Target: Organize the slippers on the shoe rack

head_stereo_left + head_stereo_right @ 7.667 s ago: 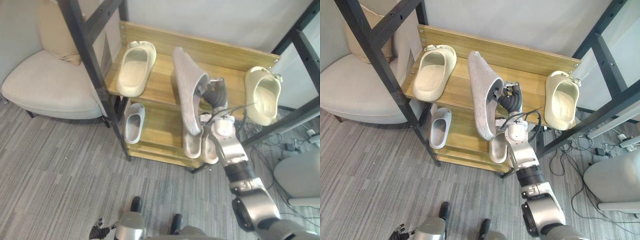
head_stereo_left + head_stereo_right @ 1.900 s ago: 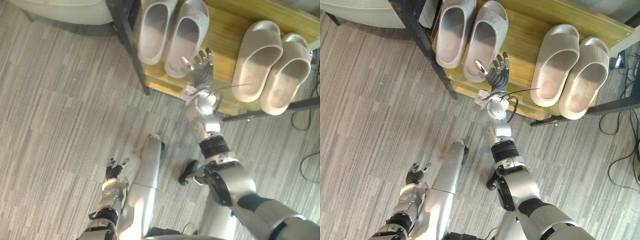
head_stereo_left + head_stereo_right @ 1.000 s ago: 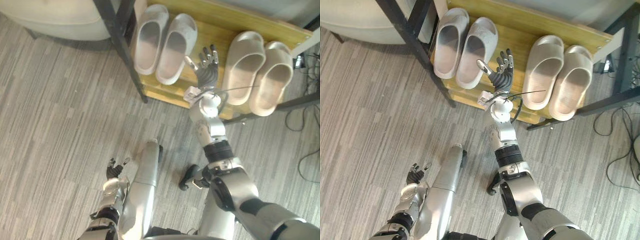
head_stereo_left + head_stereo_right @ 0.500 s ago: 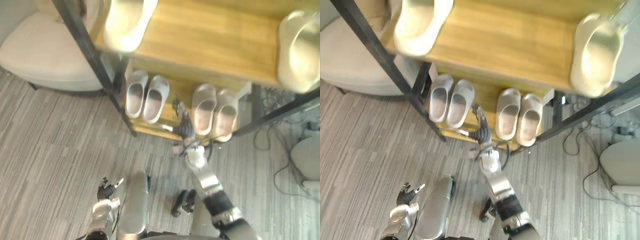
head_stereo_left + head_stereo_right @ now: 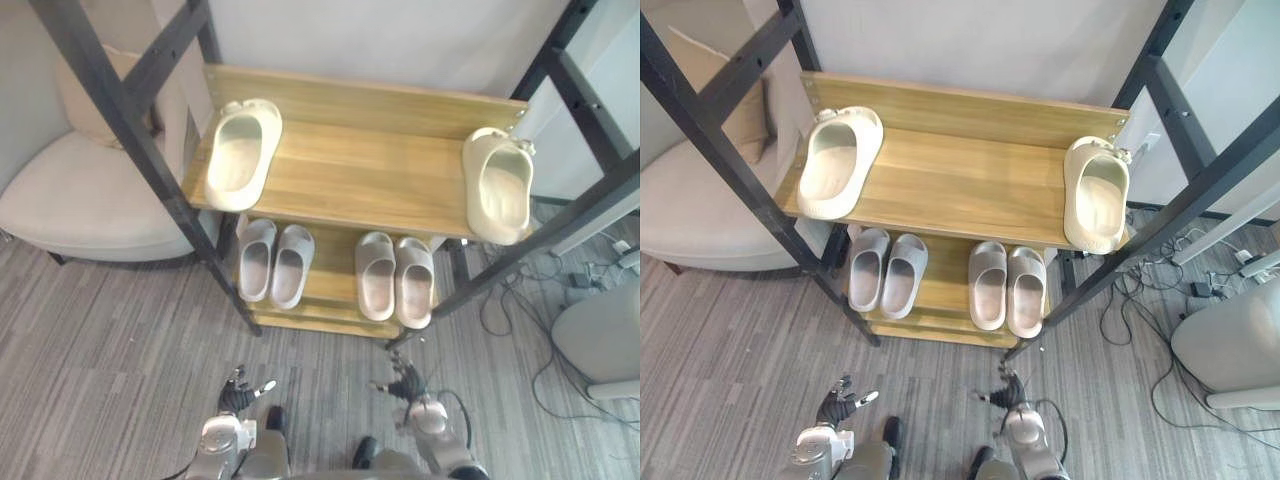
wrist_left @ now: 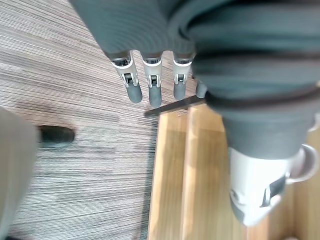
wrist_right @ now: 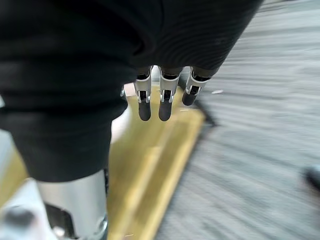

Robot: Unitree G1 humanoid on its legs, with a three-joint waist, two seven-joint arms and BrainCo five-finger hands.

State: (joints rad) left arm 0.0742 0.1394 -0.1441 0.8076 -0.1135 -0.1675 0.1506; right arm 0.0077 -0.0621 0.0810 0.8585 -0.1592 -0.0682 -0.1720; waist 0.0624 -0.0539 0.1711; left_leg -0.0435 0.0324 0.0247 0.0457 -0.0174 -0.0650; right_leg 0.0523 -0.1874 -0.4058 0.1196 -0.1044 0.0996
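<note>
At far left, an off-white armchair with a tan cushion stood beside the shoe rack. A slanted black frame post crossed between them.

Top shelf: the left cream slipper lay at the left end, its outer side close to the shelf's side edge and its near end about at the front edge. A wide stretch of bare wood ran rightward from it.

Lower shelf: the grey pair sat side by side under the left half, sides touching. A strip of bare board separated it from the beige pair, also side by side, under the right half. Both pairs had their near ends close to the front edge.

Grey striped carpet lay open in front of the rack. The left hand hovered low over it, left of centre and well apart from every slipper. Its fingers were straight and spread, with nothing in them. The right hand hovered near the rack's front right corner. Its fingers were likewise extended and empty, pointing toward the wooden front edge.

The right cream slipper lay at the right end of the top shelf. Whether its near end overhung the front edge could not be told. Another black post slanted past it. Loose cables trailed on the floor to the right, and a pale rounded unit stood at the right margin.
</note>
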